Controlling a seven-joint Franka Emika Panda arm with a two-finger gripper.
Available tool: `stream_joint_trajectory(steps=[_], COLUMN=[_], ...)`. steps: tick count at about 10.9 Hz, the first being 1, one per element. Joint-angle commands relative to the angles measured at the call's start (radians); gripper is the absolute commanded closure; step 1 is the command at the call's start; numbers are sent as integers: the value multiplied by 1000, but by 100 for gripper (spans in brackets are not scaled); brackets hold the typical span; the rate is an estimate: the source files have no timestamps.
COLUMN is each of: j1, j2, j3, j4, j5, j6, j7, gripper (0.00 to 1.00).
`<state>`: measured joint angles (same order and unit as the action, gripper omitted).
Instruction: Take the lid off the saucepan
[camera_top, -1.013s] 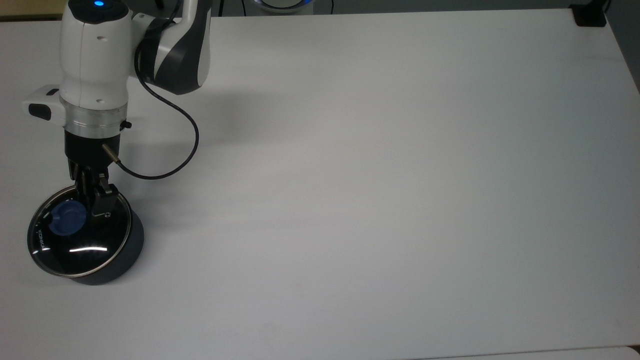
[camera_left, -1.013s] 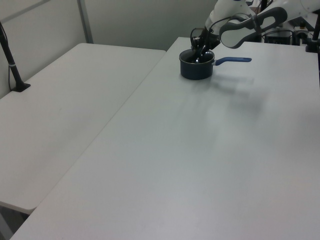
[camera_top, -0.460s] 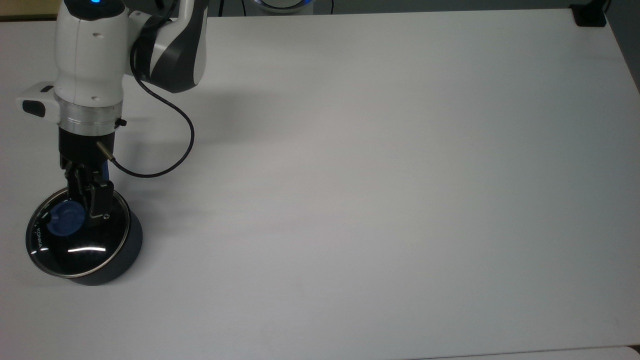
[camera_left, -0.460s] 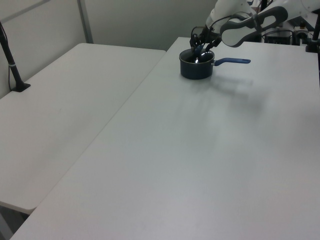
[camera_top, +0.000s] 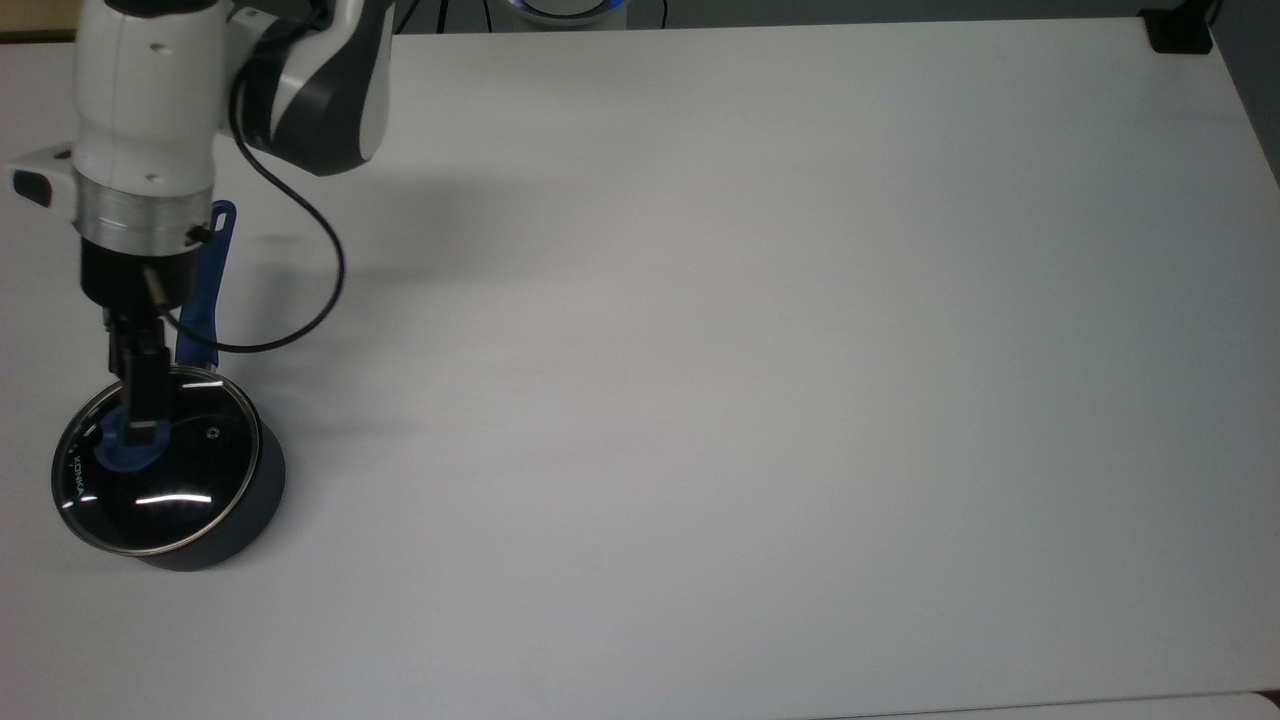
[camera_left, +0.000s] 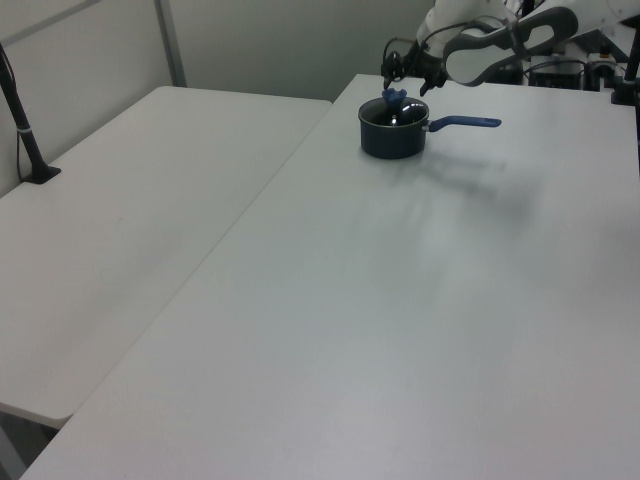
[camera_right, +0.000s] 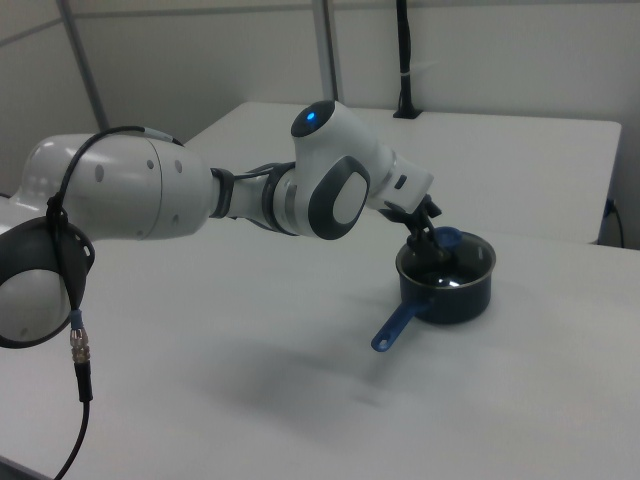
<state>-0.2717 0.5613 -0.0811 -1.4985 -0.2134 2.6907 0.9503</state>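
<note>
Lid (camera_top: 160, 470) sits on the saucepan (camera_top: 215, 535) near the counter's (camera_top: 700, 350) left edge in the top view. Directly over its blue knob (camera_top: 128, 447) hangs the gripper (camera_top: 140, 425); it is open and has not clamped the knob.

White lettering runs along the glass of the lid (camera_top: 160, 465) near its rim, at the top view's left, and it seems to read "KONKA" (camera_top: 76, 477), with the letters turned sideways in the top view. In the left view and the right view the lettering cannot be made out. No other word, number or sign can be read.
</note>
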Motion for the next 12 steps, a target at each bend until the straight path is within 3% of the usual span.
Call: stream_joint_trajectory(steps=[1,9,12], j1=[-4,8,8], j2=[5,123,124], j3=[-8,-11,-9], j4=[41,150,149], j5=[6,-11,-49], j6=[-25,-23,-23], j7=[160,185,177], gripper=[0,0,21])
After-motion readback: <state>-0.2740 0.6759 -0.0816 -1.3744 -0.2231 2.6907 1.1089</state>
